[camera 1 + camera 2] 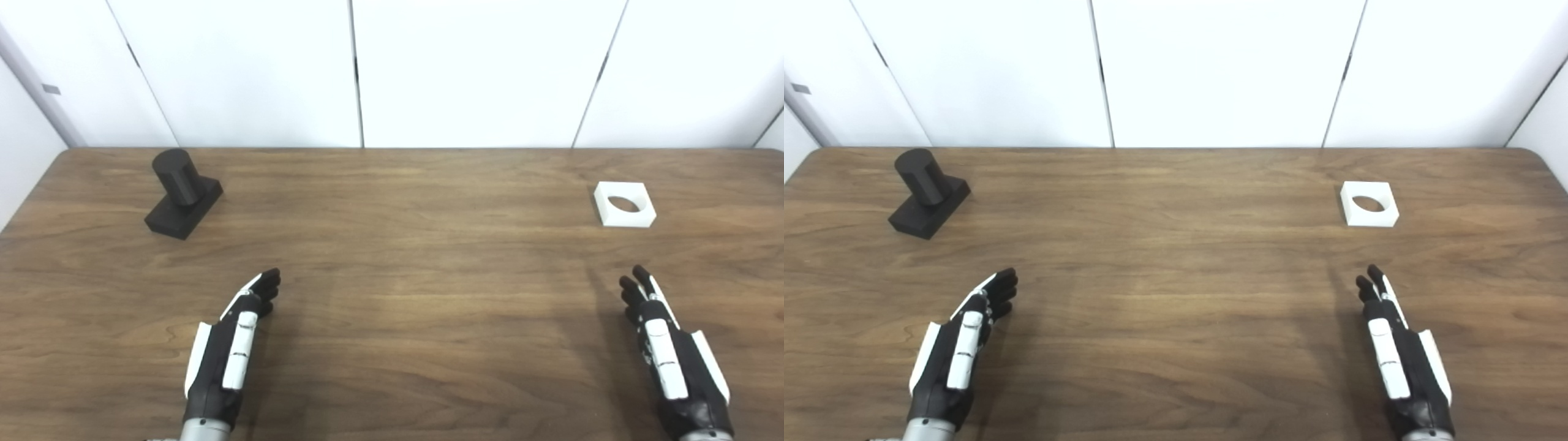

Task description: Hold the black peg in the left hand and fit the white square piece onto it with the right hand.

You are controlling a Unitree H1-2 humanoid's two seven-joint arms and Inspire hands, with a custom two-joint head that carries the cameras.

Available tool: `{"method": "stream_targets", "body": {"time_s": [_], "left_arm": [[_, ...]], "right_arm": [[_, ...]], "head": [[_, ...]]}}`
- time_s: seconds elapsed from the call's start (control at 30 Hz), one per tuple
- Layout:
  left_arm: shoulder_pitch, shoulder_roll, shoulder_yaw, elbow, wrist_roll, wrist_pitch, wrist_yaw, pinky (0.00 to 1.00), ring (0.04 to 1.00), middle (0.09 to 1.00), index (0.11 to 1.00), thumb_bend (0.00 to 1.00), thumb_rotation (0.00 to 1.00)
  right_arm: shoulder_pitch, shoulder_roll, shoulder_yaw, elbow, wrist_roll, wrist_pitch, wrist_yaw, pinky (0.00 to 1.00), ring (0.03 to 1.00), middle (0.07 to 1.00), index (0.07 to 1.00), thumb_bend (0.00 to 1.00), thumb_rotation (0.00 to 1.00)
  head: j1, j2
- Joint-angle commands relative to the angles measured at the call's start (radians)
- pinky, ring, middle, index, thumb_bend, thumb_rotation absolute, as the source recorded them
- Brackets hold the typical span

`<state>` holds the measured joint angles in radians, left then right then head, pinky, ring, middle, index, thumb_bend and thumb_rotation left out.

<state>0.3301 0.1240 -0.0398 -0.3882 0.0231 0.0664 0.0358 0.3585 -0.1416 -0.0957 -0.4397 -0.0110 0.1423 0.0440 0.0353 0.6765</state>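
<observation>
The black peg (182, 191), a round post on an oblong base, stands upright at the far left of the wooden table (392, 294). At the far right lies the white square piece (624, 204), flat, with a round hole in it. My left hand (236, 340) hovers near the front left, fingers stretched out, open and holding nothing, well short of the peg. On the front right my right hand (667, 349) is likewise open and empty, a short way in front of the white piece.
White wall panels (392, 67) rise right behind the table's far edge. Bare wood stretches between the two hands and between the peg and the white piece.
</observation>
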Motion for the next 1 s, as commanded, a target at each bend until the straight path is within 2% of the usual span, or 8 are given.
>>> {"method": "stream_targets", "body": {"time_s": [0.0, 0.3, 0.6, 0.8, 0.97], "left_arm": [[0.005, -0.034, 0.000, -0.029, 0.001, -0.019, 0.002, 0.89, 0.897, 0.887, 0.850, 0.52, 1.00], [0.002, -0.033, 0.001, -0.030, -0.002, -0.018, 0.000, 0.90, 0.906, 0.890, 0.857, 0.51, 1.00], [0.004, -0.033, 0.000, -0.029, 0.004, -0.009, 0.002, 0.90, 0.901, 0.887, 0.855, 0.54, 1.00], [0.006, -0.042, -0.013, -0.023, 0.014, -0.022, 0.004, 0.89, 0.890, 0.878, 0.841, 0.51, 1.00], [-0.001, -0.052, -0.033, 0.012, 0.030, -0.062, 0.011, 0.88, 0.882, 0.873, 0.839, 0.52, 0.98]], "right_arm": [[0.000, 0.003, 0.000, -0.024, -0.006, -0.034, -0.005, 0.97, 0.964, 0.953, 0.975, 0.42, 1.00], [0.002, 0.005, 0.000, -0.028, -0.004, -0.027, -0.004, 1.00, 0.975, 0.954, 0.975, 0.42, 1.00], [0.000, 0.003, -0.001, -0.019, -0.002, -0.044, -0.004, 0.98, 0.966, 0.954, 0.977, 0.43, 1.00], [-0.001, 0.003, -0.010, -0.016, -0.006, -0.036, -0.011, 0.96, 0.954, 0.944, 0.967, 0.43, 1.00], [-0.005, -0.010, -0.024, 0.005, 0.020, -0.051, 0.001, 0.98, 0.966, 0.960, 0.980, 0.43, 1.00]], "head": [[0.001, 0.000], [0.001, 0.001], [0.018, -0.002], [0.089, -0.020], [0.200, -0.056]]}}
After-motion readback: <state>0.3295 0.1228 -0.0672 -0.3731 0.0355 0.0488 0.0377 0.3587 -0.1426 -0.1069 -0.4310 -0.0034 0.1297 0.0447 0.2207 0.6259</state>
